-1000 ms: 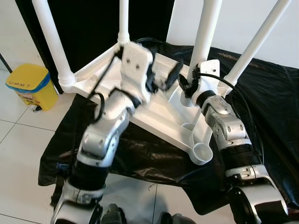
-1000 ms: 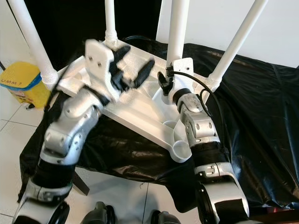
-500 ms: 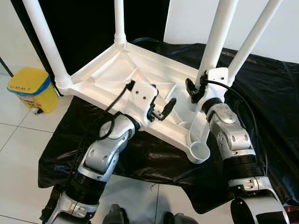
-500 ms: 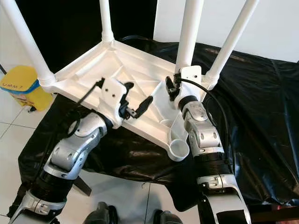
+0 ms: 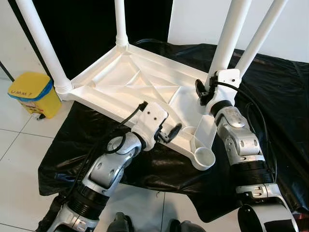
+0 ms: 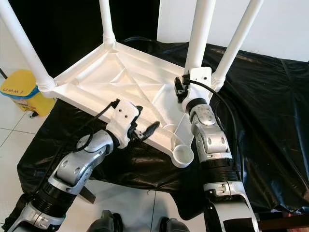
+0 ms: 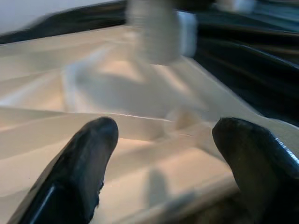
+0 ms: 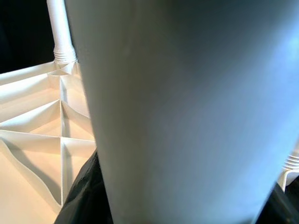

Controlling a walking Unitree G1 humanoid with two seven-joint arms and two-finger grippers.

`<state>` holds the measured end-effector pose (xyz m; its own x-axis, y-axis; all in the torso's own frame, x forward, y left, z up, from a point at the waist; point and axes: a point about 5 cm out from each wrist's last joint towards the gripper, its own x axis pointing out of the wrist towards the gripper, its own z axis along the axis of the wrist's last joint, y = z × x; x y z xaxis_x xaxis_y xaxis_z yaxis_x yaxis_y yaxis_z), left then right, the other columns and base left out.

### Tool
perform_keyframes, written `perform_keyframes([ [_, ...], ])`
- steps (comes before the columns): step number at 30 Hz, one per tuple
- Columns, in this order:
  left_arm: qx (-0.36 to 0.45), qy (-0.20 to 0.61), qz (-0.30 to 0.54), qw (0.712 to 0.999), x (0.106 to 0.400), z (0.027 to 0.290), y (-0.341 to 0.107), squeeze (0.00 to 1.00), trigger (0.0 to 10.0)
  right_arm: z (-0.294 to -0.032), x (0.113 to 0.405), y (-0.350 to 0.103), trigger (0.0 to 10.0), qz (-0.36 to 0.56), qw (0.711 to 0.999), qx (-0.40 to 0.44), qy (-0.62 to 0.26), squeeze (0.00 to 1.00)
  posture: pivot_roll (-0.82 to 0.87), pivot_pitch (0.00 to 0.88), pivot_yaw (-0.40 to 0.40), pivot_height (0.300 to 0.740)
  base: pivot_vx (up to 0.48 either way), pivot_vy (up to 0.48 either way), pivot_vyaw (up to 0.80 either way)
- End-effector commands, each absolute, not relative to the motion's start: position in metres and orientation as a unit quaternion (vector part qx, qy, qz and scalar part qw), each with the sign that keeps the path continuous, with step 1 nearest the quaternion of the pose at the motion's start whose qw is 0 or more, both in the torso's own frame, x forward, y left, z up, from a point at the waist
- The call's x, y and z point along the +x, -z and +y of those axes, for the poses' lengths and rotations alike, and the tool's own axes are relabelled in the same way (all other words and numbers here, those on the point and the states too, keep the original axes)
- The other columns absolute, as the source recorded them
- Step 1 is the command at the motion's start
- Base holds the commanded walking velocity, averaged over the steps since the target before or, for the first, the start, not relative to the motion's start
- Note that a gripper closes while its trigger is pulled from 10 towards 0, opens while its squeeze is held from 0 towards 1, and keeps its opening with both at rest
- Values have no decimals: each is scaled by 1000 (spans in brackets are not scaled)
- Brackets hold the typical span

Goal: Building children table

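Nearest to us, our left hand (image 5: 170,134) hovers open over the near rim of the upturned white children's table (image 5: 140,82), its two black fingers (image 7: 84,163) spread with nothing between them — the wrist view shows the ribbed underside just below the tips. Just right of it, at the near corner of the table, sits an empty round leg socket (image 5: 206,157).

The table lies upside down on a surface draped in black plastic sheeting (image 5: 270,96), which hangs over the near edge toward the tiled floor (image 5: 19,154).

Farther in, our right hand (image 5: 205,92) is closed around the base of a white table leg (image 5: 227,38) — the leg stands between the fingers and is held upright over the table's underside, not set in a socket, and it fills most of the right wrist view. Three more white legs stand in their sockets: one just right of the gripped leg (image 5: 258,38), one at the left corner (image 5: 41,43) and one at the far corner (image 5: 120,24).

To the far left, on the floor, stands a yellow bin with a blue band (image 5: 30,92).
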<state>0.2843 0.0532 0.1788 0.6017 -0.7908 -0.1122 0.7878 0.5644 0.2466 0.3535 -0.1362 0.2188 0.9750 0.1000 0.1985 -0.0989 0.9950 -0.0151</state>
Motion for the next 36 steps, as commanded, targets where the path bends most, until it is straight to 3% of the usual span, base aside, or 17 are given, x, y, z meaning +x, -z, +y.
perform_keyframes([
  [1,140,465,-2,874,280,49,-177,0,10000,-138,353,-217,10000,-100,994,1,-45,0,74,102,-80,740,0,0,0],
  [14,155,483,8,862,272,48,-171,0,10000,-133,357,-219,10000,-106,993,2,-50,0,98,71,-88,740,0,0,0],
  [26,194,531,58,823,260,49,-153,0,10000,-133,359,-221,10000,-113,993,0,-47,0,97,58,-81,740,0,0,0],
  [36,221,466,91,852,279,56,-144,0,10000,-133,359,-220,10000,-114,993,1,-44,0,98,60,-78,740,0,0,0],
])
